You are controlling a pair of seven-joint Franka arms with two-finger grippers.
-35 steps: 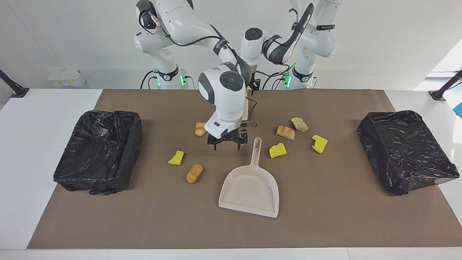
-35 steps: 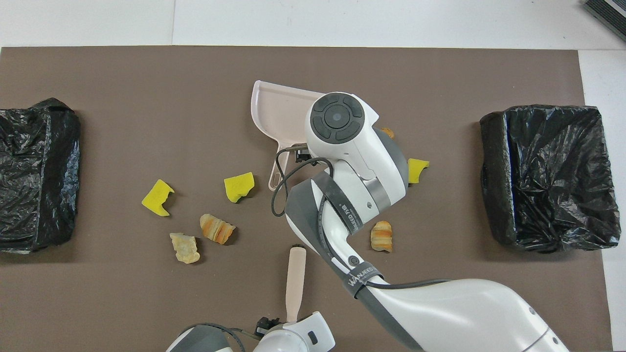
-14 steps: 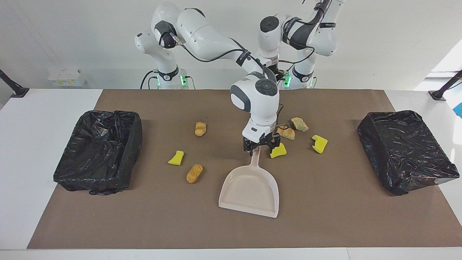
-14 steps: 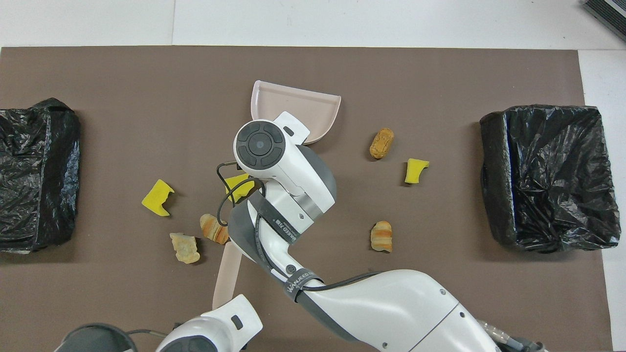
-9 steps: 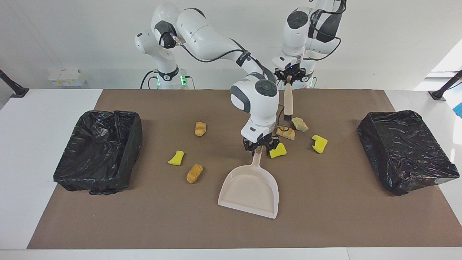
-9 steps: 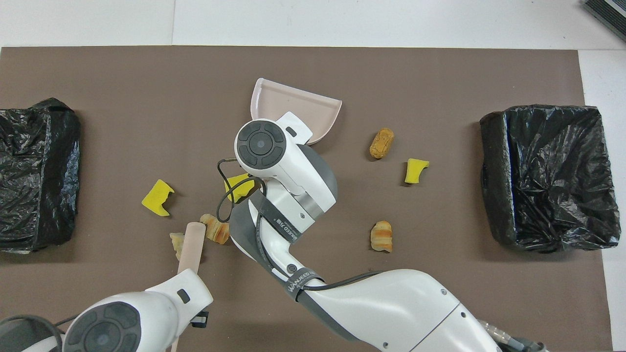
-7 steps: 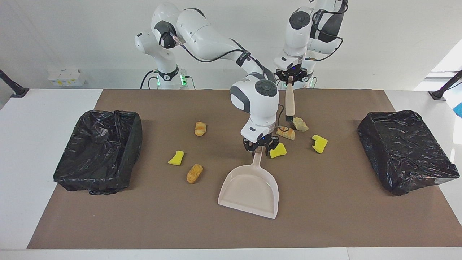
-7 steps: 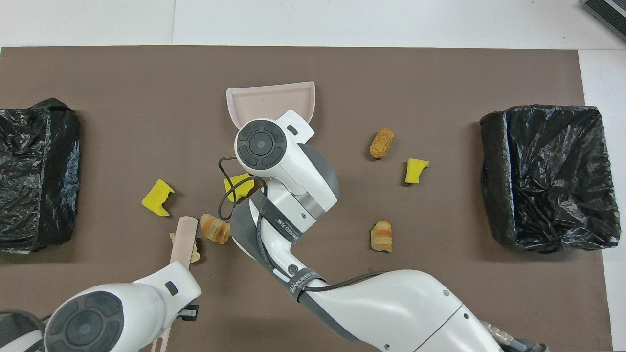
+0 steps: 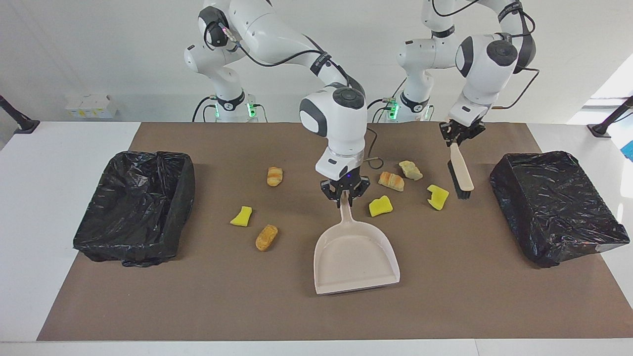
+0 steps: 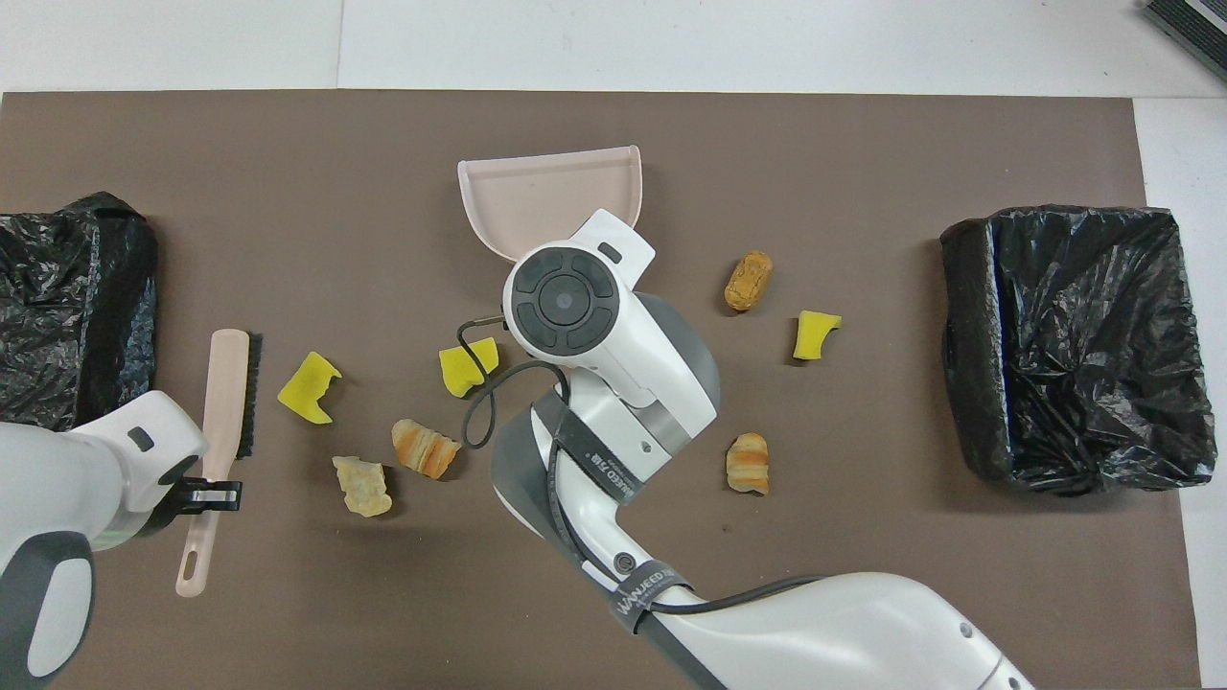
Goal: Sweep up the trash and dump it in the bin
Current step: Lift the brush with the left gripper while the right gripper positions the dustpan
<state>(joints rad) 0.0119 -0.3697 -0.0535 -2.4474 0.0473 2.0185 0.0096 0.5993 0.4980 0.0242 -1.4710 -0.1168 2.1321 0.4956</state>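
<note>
Covering most of the white surface: a brown mat, under a plain white wall. At each end of the mat, one bin lined with black plastic, two in all: one bin at the right arm's end, the other bin at the left arm's end.

Scattered across the middle of the mat, seven scraps of trash (all far smaller than the dustpan). Three bright yellow sponge chunks: one toward the right arm's end, one just beside the dustpan handle, one next to the brush head. Four golden-brown bread-like bits: a striped one, a rounded one, another striped one, a paler one.

One beige dustpan, mouth turned away from the robots, handle clamped in the fingers of the right gripper. One brush with dark bristles, hanging tilted over the mat between the sponge chunk and the bin at the left arm's end, handle pinched tight in the left gripper.
</note>
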